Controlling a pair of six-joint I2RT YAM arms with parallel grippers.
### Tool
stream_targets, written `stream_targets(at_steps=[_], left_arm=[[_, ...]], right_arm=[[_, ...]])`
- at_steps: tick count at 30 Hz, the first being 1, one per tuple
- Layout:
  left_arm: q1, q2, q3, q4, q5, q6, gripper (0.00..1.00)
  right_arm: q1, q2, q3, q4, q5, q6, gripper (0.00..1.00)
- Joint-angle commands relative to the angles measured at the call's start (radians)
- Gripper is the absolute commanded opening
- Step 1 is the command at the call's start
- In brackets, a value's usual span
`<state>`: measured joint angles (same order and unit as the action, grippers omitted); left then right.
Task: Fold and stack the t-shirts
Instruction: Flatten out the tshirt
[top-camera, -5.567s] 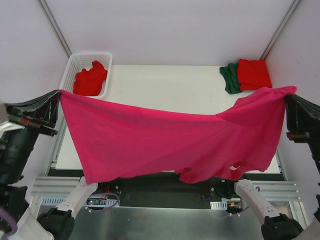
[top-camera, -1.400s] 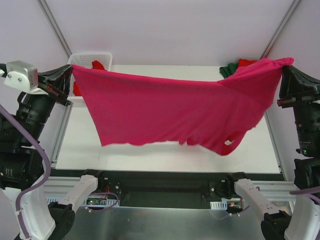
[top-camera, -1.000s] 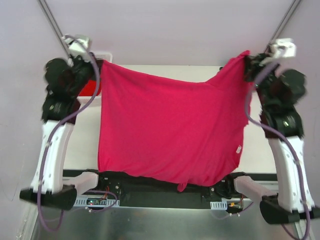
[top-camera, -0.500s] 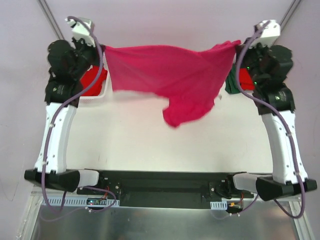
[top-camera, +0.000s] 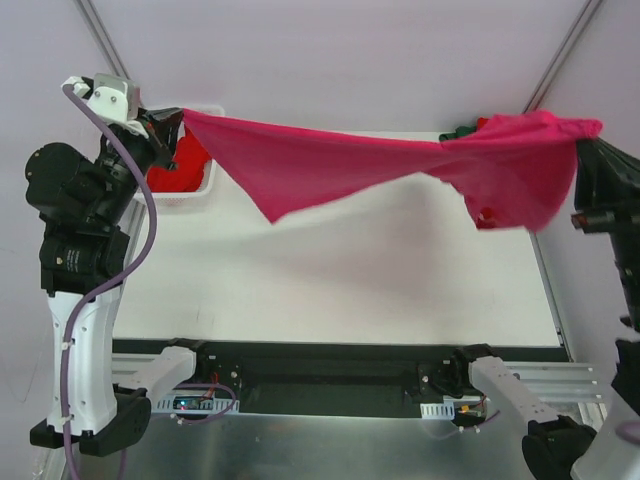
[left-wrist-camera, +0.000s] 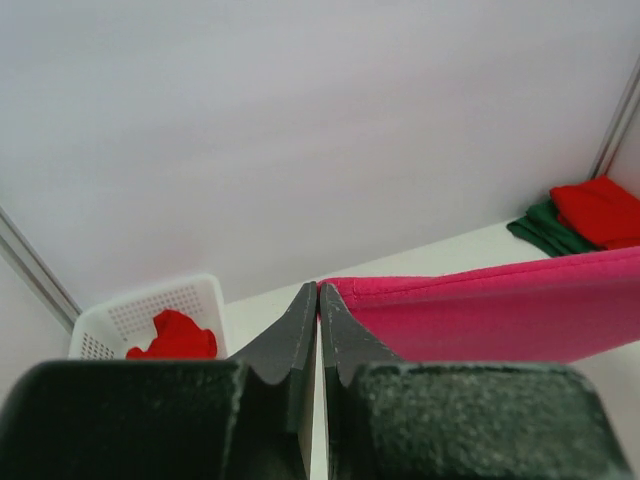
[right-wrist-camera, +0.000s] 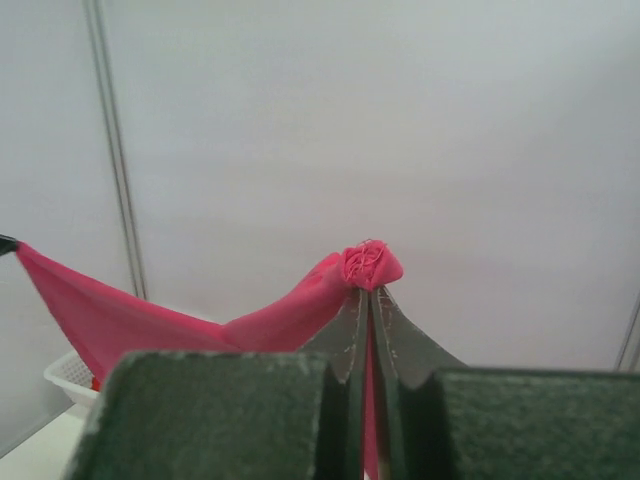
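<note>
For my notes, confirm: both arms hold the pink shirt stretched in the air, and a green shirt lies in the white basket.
Wrong colour: a red shirt lies in the white basket, as the left wrist view shows. The rest, on the pink shirt, stands.

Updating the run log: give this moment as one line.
left claw: shut on pink t-shirt | right claw: shut on pink t-shirt | state: spread midair between claws

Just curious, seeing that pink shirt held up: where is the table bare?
Below the pink t-shirt, the table is bare across its middle and near side, bordered by the basket far left and the folded green t-shirt and red t-shirt far right. Those corners are crowded.
</note>
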<state>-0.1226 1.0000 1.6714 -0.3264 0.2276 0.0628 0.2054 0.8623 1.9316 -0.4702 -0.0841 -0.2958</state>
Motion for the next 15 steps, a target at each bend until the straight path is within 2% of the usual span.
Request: stream_targets(at_steps=[1,10,15], left_arm=[[0.009,-0.035,-0.003,-0.040,0.013,-0.026,0.00],[0.009,-0.072,0.094,-0.111,-0.051,0.009,0.00],[0.009,0.039,0.027,-0.094,-0.096,0.034,0.00]], right_arm=[[0.000,-0.074,0.047,-0.065,-0.042,0.021,0.01],[-0.001,-0.086,0.006,-0.065,-0.022,0.027,0.01],[-0.003,-0.017,-0.227,0.025,0.052,0.015,0.01]])
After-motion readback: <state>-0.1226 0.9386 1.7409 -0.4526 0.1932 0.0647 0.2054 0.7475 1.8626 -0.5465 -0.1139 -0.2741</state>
